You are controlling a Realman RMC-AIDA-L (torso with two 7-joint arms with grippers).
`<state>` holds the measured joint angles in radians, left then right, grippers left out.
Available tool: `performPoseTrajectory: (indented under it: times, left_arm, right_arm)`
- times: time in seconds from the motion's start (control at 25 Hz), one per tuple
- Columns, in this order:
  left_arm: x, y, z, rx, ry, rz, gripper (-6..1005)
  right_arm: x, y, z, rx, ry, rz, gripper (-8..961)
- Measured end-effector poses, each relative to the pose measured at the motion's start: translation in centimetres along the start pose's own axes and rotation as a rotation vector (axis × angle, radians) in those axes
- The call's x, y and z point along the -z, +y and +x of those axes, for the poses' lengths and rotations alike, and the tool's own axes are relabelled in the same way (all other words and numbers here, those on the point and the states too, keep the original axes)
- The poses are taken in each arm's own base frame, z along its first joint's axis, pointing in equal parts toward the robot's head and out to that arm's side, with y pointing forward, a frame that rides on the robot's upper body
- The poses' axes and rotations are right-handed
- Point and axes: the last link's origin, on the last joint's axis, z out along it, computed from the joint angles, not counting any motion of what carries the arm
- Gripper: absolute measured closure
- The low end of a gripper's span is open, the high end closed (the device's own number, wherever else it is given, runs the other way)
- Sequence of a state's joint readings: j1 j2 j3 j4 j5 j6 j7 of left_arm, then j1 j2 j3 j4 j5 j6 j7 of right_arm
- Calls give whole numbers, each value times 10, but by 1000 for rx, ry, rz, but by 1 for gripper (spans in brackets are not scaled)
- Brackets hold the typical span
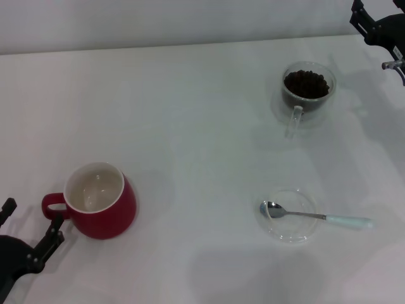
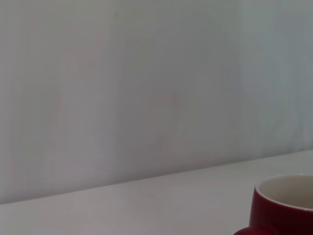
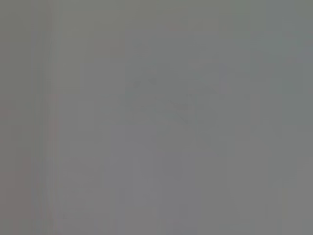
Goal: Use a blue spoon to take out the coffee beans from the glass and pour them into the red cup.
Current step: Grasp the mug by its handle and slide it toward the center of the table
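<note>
At lower right of the head view, the blue spoon (image 1: 316, 216) lies with its bowl in a clear dish (image 1: 286, 216); upper right, the glass (image 1: 308, 92) holds coffee beans (image 1: 306, 83); lower left, the red cup (image 1: 99, 200) stands beside the left gripper (image 1: 28, 237), fingers spread; the right gripper (image 1: 383, 31) sits top right, finger state unclear.

From my right wrist I see only a flat grey surface (image 3: 156, 117) that fills the whole view. It is plain and even, a little paler in a broad patch near its middle and slightly darker toward one edge, where faint upright streaks run. I cannot tell whether this surface is wall or tabletop. Nothing I can make out stands on it or before it, and my own fingers do not show against it.
</note>
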<state>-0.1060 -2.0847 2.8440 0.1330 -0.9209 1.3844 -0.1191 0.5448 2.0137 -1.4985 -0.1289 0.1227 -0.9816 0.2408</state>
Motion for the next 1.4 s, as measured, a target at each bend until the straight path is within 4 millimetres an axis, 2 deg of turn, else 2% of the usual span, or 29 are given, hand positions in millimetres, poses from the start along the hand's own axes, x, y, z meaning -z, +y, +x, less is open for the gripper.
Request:
performPoseTrajectory:
  times: [0.52,1.08,1.2,1.4]
  left_arm:
    - [-14,-1,-3,-3,-42,-8,164]
    - [-16,2,-3,-10,-42,-24,174]
    - [-16,2,-3,-11,-40,-25,390]
    - [-17,1,-2,-11,-36,-22,557]
  right_arm:
    - [-1,-1,-1,2,-2,0,84]
    - [0,-1,0,1,0,0,84]
    - [0,-1,0,1,0,0,84]
    - [0,-1,0,1,0,1,84]
